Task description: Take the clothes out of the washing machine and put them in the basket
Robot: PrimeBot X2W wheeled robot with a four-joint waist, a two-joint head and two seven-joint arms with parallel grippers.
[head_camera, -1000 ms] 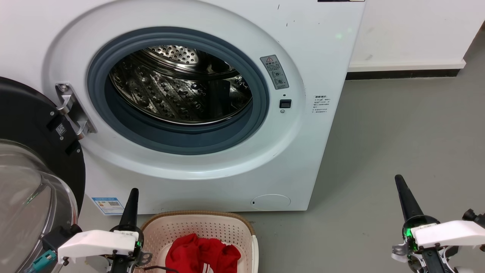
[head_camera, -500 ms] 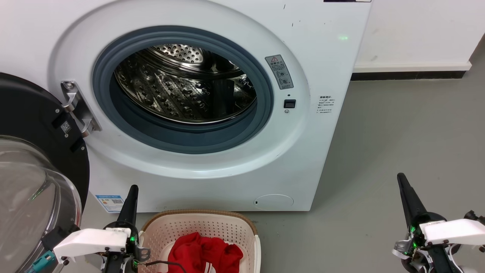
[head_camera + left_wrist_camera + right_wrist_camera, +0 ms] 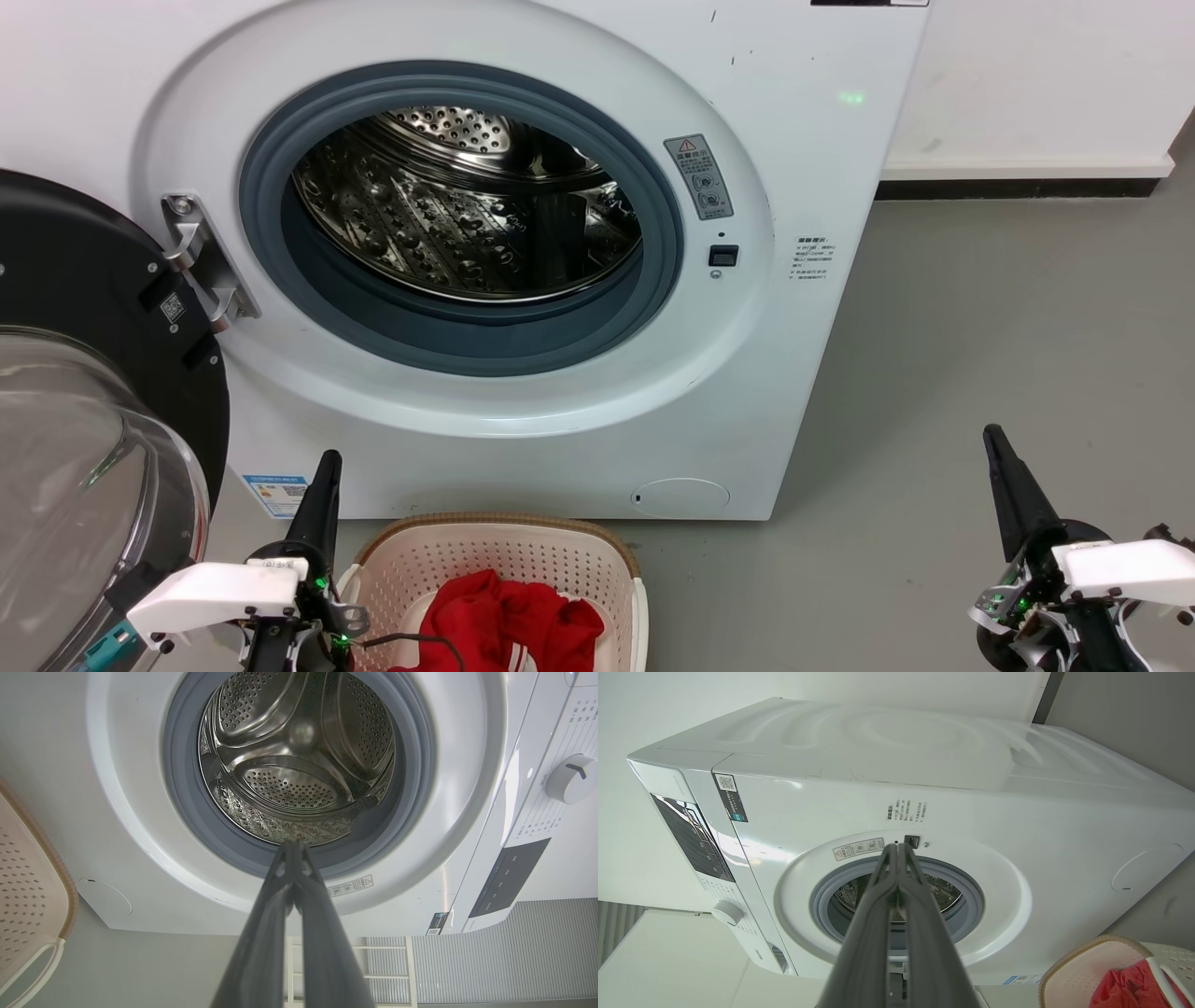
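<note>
Red fabric clothes [image 3: 509,623] with white stripes lie in the cream perforated plastic basket [image 3: 523,560] before the white front-loading washing machine [image 3: 803,168]. Our left gripper [image 3: 328,462] and right gripper [image 3: 992,439] are pinched together, empty.

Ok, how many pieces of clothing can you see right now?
1: the red clothes lie in the basket in front of the washing machine. The drum looks bare; its near bottom edge is hidden.
</note>
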